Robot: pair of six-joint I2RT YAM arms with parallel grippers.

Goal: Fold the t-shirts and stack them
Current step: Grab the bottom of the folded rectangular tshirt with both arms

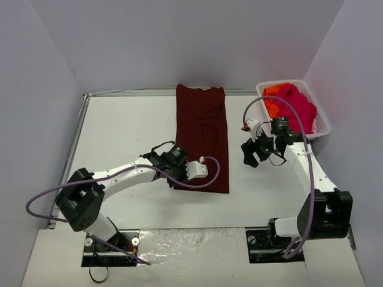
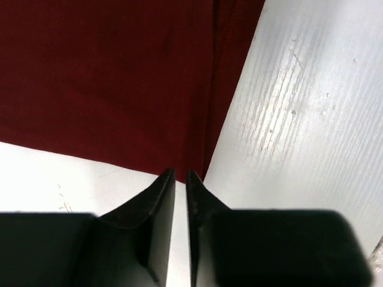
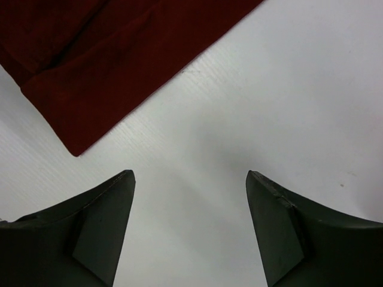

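Nearest me, low in the middle of the overhead view, my left fingers [image 2: 167, 194] are pinched almost together with nothing between them, their tips at a corner of the dark maroon t-shirt [image 1: 203, 119]. My right fingers [image 3: 108, 209] stand wide apart and empty over bare counter [image 1: 131, 131] just right of it. That shirt lies flat in a long narrow strip up the frame's centre, and farthest off, upper right, the pink t-shirt [image 1: 302, 104] and orange t-shirt [image 1: 272, 95] sit crumpled in the white basket [image 1: 322, 124].
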